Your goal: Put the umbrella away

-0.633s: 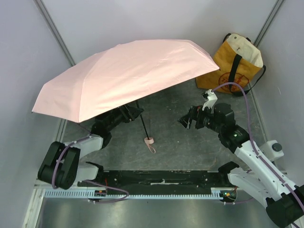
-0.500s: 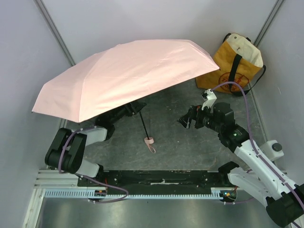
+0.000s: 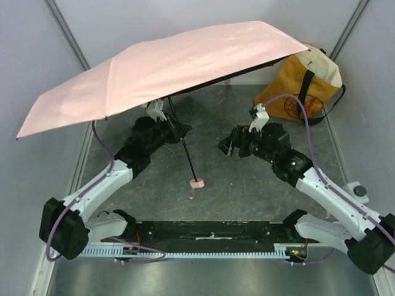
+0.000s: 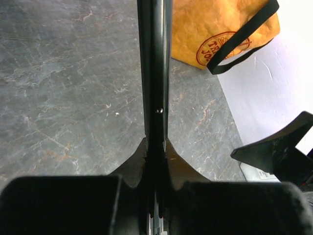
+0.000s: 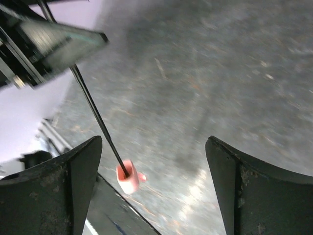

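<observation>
My left jaws are clamped shut on the black shaft (image 4: 154,73) of the umbrella (image 3: 166,68). Its canopy is spread overhead, and the shaft slants down to the pink handle (image 3: 197,182) by the counter (image 3: 247,191). My right jaws gape wide and empty, aimed left. The lower shaft and handle lie just ahead, off-centre, so my right arm is nearer them.

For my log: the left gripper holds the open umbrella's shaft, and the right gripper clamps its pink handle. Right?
No: the right gripper is open, apart from the handle, as the right wrist view shows. The left gripper does hold the open umbrella by its shaft.
</observation>
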Tool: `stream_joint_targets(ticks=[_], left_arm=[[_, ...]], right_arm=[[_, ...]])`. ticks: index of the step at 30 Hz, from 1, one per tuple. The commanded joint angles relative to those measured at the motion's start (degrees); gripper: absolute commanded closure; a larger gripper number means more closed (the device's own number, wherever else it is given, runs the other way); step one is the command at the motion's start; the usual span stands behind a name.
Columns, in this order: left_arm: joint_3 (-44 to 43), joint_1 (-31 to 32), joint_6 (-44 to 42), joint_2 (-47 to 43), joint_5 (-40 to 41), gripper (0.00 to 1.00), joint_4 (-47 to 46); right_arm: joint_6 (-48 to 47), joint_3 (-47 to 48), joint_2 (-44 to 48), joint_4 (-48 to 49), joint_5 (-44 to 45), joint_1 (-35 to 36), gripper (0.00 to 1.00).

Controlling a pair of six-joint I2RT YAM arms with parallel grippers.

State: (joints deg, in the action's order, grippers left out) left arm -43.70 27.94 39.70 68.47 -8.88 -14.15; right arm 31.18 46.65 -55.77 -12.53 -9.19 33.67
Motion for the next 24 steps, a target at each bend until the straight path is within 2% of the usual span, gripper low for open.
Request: stream_joint_targets(ticks=[1, 5, 9, 13, 18, 20, 24], left_arm=[[-9.7, 2.5, -3.6, -6.2, 12.3, 0.98, 26.5], [-12.8, 5.1, -1.9, -9.4, 14.8, 0.99, 35.6], [-12.3, 7.3, -2.3, -12.3, 17.9, 0.98, 37.7], [-12.6, 7.8, -3.2, -12.8, 12.8, 0.98, 37.2], [-8.3, 8.3, -4.5, -16.1, 5.8, 0.98, 31.5], [-6.6, 8.4, -4.5, -17.6, 4.7, 0.98, 30.3], [-5.9, 8.4, -5.9, -19.3, 4.1, 0.99, 30.5]], right_arm=[[8.5, 10.5, -6.1, 13.8, 3.2, 5.0, 0.09], [13.4, 18.5, -15.0, 22.6, 4.2, 9.5, 0.12], [20.1, 23.9, -21.8, 26.5, 7.4, 10.6, 0.16], [21.4, 32.3, -30.9, 28.2, 5.4, 14.2, 0.18], [21.0, 36.2, -37.1, 31.7, 3.6, 14.9, 0.21], [20.1, 38.1, -39.1, 31.2, 3.3, 15.0, 0.27], [19.9, 39.0, -41.3, 32.5, 3.7, 15.3, 0.5]])
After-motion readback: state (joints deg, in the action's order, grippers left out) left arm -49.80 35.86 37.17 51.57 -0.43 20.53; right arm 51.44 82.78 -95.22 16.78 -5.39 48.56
